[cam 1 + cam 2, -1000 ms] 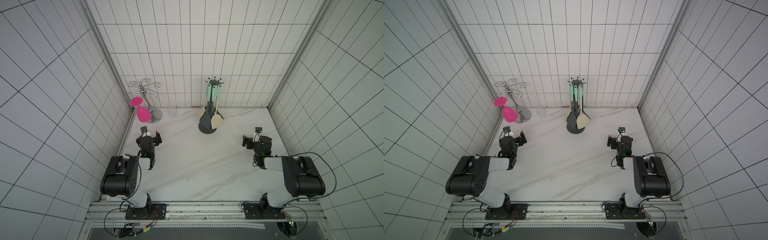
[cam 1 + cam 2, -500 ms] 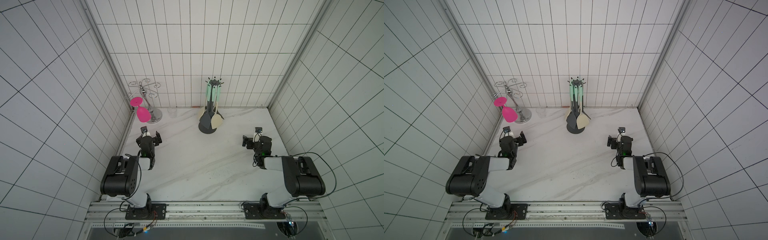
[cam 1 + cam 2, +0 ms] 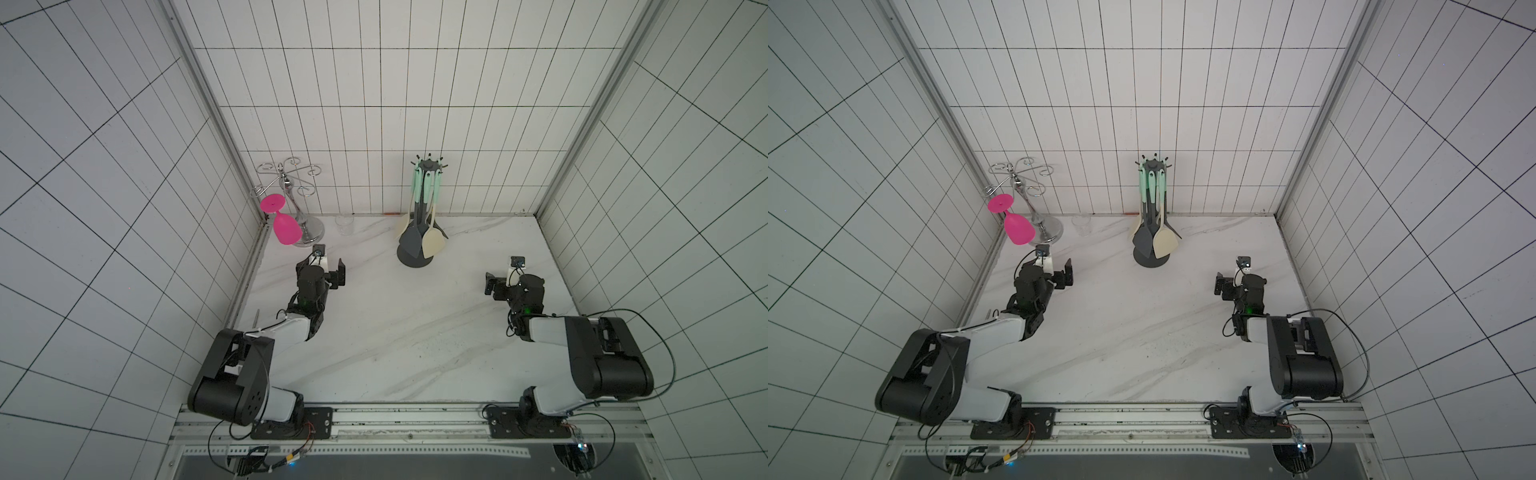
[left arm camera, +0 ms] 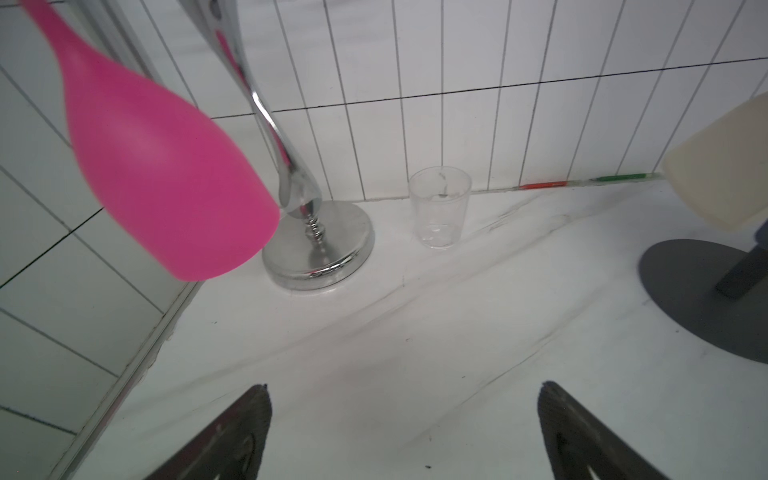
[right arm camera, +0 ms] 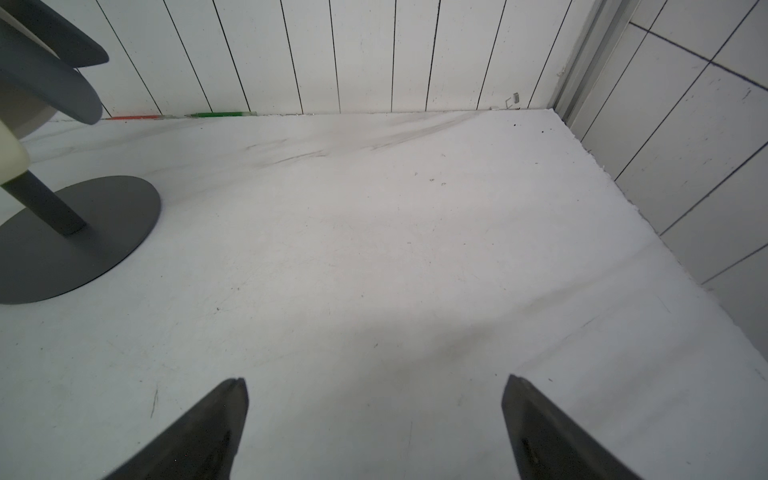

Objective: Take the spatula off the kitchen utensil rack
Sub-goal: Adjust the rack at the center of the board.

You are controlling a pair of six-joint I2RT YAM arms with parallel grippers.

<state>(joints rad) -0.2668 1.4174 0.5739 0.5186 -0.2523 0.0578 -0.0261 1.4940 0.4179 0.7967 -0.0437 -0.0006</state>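
Marble tabletop [image 3: 395, 332]: one kitchen utensil rack [image 3: 409, 262], one pink glass [image 3: 286, 227], one cup [image 3: 344, 224]; left tool [image 4: 403, 390] and right tool [image 5: 376, 384] gape empty.

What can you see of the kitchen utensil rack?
The kitchen utensil rack is a dark grey stand: round flat base, thin upright pole, crown of short hooks. It stands on the marble tabletop near the back wall. Utensils with mint handles and cream or grey heads hang from it. Nothing else touches it.
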